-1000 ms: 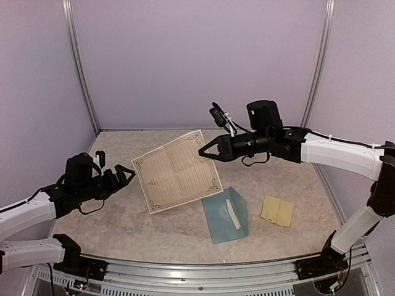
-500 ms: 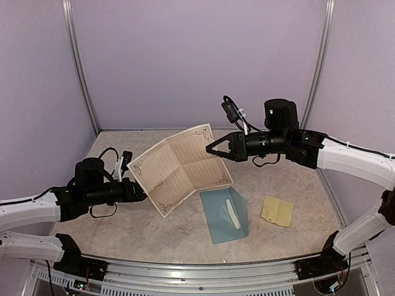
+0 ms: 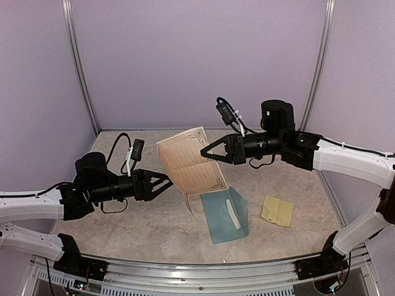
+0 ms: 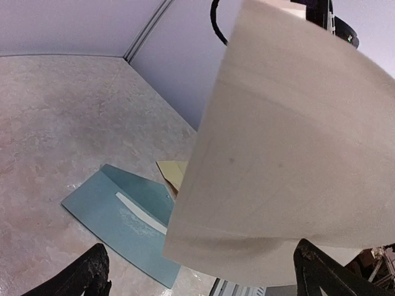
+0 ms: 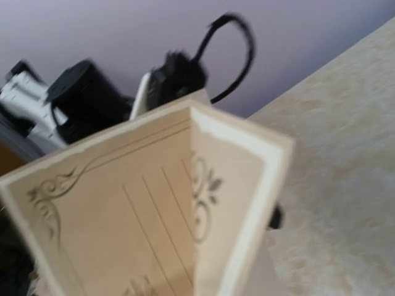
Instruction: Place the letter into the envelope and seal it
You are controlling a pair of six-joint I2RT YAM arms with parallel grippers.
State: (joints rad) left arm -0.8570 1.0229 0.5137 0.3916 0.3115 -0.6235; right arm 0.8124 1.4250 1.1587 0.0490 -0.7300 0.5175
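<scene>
The cream letter (image 3: 188,163) with printed lines and a scroll border hangs above the table, bent along an upright crease. My right gripper (image 3: 205,154) is shut on its upper right edge. In the right wrist view the letter (image 5: 154,216) takes up the lower left and centre and hides my fingers. My left gripper (image 3: 165,184) is open just left of the letter's lower part. In the left wrist view the letter's blank back (image 4: 290,142) hangs between my spread fingertips (image 4: 92,274). The teal-blue envelope (image 3: 223,216) lies flat below the letter, its white strip showing; it also shows in the left wrist view (image 4: 117,222).
A small yellow-tan sticker sheet (image 3: 277,211) lies right of the envelope; it also shows in the left wrist view (image 4: 174,172). Lilac walls with metal corner posts (image 3: 80,74) close in the table on three sides. A metal rail (image 3: 203,271) runs along the near edge.
The left gripper has moved right up to the letter's lower edge, and its jaws are still open. The letter has bent further along its crease and stands more upright. The right gripper still holds it.
</scene>
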